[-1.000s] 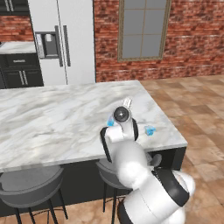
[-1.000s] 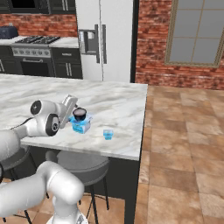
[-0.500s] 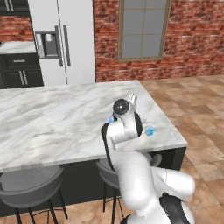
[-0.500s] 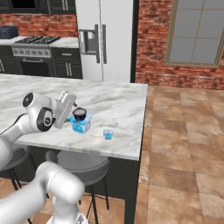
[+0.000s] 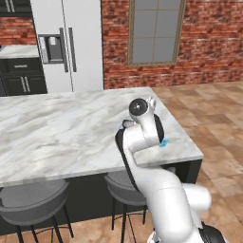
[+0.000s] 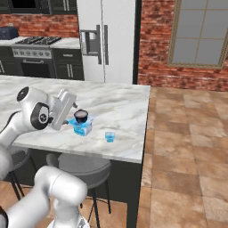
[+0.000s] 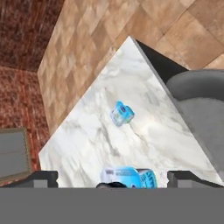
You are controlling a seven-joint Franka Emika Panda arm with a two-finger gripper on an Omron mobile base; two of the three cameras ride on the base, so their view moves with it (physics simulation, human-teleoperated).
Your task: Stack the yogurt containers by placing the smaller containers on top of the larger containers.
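the surface [image 6: 120, 104] is a white marble island top with grey veins, set over a dark base, with grey round stools [image 6: 84, 167] tucked beneath its near edge. behind it stand a steel fridge [image 6: 107, 40], a black stove [image 6: 38, 55], a red brick wall and a window [image 6: 200, 33]; the floor is brown tile.

in the left base view the arm covers most of the tubs, leaving a sliver of the tiny light-blue tub [image 5: 164, 142] showing near the surface's edge. in the hand view the larger light-blue tub [image 7: 127, 177] is cut off at the bottom.

the larger light-blue tub [image 6: 83, 127] is squarish and translucent, and the dark cup [image 6: 81, 116] with a pale top sits on it. the tiny light-blue tub [image 6: 110, 136] stands just beside it, apart, toward the surface's corner.

the hand [image 6: 72, 120] hovers beside the stacked pair, fingers spread wide, gripping nothing.
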